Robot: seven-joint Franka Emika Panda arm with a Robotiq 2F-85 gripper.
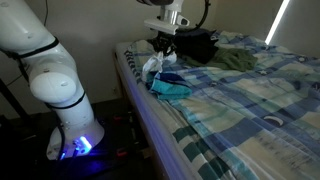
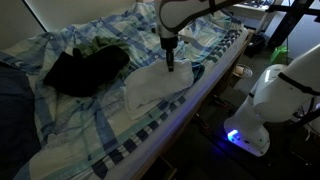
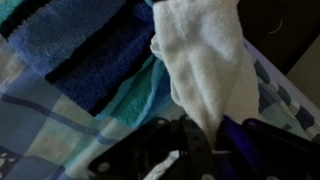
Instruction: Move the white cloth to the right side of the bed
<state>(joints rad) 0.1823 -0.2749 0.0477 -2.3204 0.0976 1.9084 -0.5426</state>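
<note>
The white cloth [image 3: 205, 60] runs from between my jaws out over the bed. My gripper [image 3: 205, 135] is shut on one end of it. In both exterior views the gripper [image 1: 163, 45] [image 2: 170, 63] points down near the bed's edge. The white cloth [image 1: 152, 66] [image 2: 150, 88] is bunched under it, lifted at the pinched end and partly lying on the blue plaid bed [image 1: 240, 100] [image 2: 90, 120]. A teal cloth [image 1: 170, 88] [image 3: 130, 100] lies right beside the white cloth.
A black garment [image 1: 196, 45] [image 2: 85, 68] and a green cloth [image 1: 236, 60] [image 2: 100, 45] lie further in on the bed. A dark blue striped towel [image 3: 85, 45] shows in the wrist view. The robot base [image 1: 60, 90] [image 2: 275, 95] stands beside the bed.
</note>
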